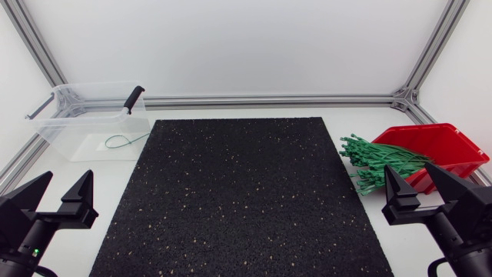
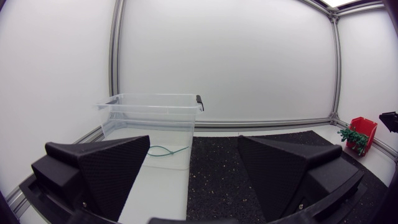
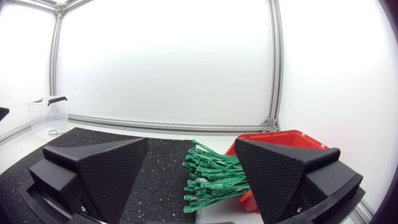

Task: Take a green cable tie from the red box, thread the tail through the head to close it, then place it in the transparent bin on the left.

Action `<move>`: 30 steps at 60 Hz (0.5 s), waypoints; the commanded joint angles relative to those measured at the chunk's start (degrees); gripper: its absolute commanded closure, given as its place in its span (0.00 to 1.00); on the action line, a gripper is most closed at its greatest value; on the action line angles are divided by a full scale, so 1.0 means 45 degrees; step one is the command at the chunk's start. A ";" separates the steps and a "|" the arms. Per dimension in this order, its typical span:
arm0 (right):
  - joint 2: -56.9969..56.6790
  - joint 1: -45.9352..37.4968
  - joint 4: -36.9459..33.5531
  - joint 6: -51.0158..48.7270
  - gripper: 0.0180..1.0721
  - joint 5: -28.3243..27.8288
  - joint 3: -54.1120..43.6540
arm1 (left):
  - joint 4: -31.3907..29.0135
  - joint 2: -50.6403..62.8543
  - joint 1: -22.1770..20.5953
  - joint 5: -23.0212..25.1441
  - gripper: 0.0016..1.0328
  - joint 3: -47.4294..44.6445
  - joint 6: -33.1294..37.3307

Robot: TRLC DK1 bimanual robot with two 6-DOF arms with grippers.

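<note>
- Head view: the left claw [image 1: 64, 188] is at the near left corner of the worktop [image 1: 231, 111], its fingers spread wide and holding nothing.
- The right claw [image 1: 413, 181] is at the near right, just as wide and just as empty.
- The green cable ties [image 1: 380, 160] spill from the red box [image 1: 442, 146] toward the black mat [image 1: 242, 192], just ahead of the right claw.
- One closed tie loop [image 1: 123, 141] lies in the transparent bin [image 1: 77, 127] at the far left, well ahead of the left claw. A black handle [image 1: 134, 98] rests on the bin's rim.
- Left wrist view: the left claw [image 2: 193, 168] is wide open. The transparent bin [image 2: 149, 112] stands ahead of it, with the tie loop [image 2: 166, 151] seen through its wall.
- The red box [image 2: 364, 127] and the green cable ties [image 2: 351, 138] are small and far off to one side.
- Right wrist view: the right claw [image 3: 193, 171] gapes, and the green cable ties [image 3: 211, 177] lie just ahead, between its fingers but untouched.
- One finger hides part of the red box [image 3: 280, 140]. The transparent bin [image 3: 46, 109] is faint and hard to make out.
</note>
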 commanded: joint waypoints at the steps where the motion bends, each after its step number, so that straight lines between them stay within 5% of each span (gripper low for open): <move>1: -0.0139 0.0072 0.0208 0.0035 0.03 0.0148 0.0282 | -0.0276 -0.0086 0.0043 -0.0037 0.05 -0.0488 -0.0131; 30: 0.2635 -0.0085 -0.0788 0.0035 0.03 0.0558 0.4364 | -0.0276 -0.0086 0.0023 -0.0037 0.05 -0.0507 -0.0131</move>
